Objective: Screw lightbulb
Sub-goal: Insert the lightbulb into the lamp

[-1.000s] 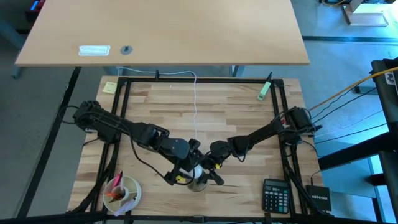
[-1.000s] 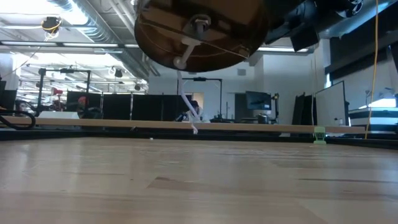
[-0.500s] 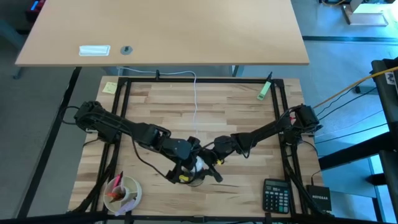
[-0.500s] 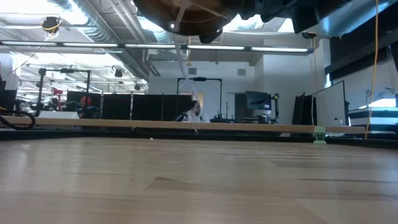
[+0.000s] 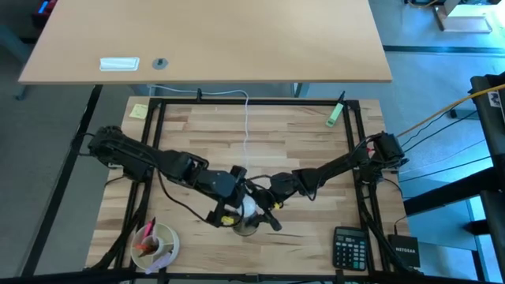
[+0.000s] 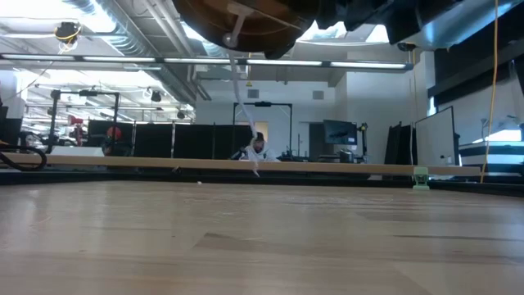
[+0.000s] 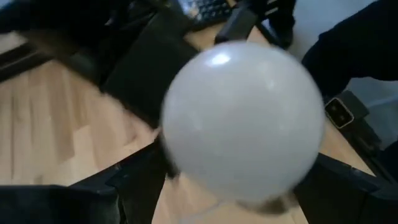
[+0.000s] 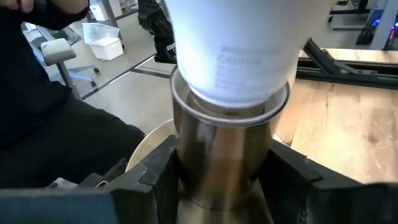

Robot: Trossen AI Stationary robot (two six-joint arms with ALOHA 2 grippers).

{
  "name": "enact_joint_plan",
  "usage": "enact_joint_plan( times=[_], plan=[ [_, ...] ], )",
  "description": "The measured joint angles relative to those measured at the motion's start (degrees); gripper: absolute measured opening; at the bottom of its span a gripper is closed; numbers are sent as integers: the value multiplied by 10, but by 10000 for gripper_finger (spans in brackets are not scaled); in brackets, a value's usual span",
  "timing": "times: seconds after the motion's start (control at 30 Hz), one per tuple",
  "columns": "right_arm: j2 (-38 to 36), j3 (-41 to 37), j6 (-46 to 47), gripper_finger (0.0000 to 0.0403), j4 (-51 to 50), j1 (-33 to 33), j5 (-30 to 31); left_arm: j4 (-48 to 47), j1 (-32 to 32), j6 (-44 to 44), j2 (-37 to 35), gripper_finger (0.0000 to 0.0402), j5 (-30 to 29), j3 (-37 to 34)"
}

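Both arms meet over the near-centre of the wooden table (image 5: 197, 134).

Left gripper (image 5: 234, 207): part open around the lightbulb (image 5: 248, 207). In the left wrist view the white globe (image 7: 242, 121) fills the frame between the dark fingers (image 7: 134, 180).

Right gripper (image 5: 264, 213): clamped on the metal socket (image 8: 224, 155), fingers (image 8: 158, 171) pressed against both sides of its silvery barrel. The bulb's lower part (image 8: 233, 46), w/ faint printed text, sits on the socket's top rim.

Bulb + socket are held up off the tabletop. Low view shows the round underside of the socket base (image 6: 246, 16) above the bare wood, w/ a white cord (image 6: 241, 90) hanging from it. Cord (image 5: 248, 130) runs back across the table toward the far edge.

Elsewhere on the table: calculator (image 5: 349, 246) near right corner, bowl (image 5: 158, 244) near left corner, green marker (image 5: 336, 113) far right, yellow note (image 5: 139, 110) far left. All well apart from the grippers.
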Motion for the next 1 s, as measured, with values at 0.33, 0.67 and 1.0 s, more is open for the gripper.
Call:
enact_joint_plan(
  times=[0.33, 0.67, 1.0],
  plan=[
    [0, -1, 0, 178, -8, 0, 8, -130, -1, -109, -14, 301, -3, 0],
    [2, -2, -24, 178, -70, -13, 137, -175, -43, -371, -85, 301, -174, 2],
    [2, -2, -34, 178, -77, -49, 201, -160, -80, -491, -63, 301, -314, 0]
  ],
)
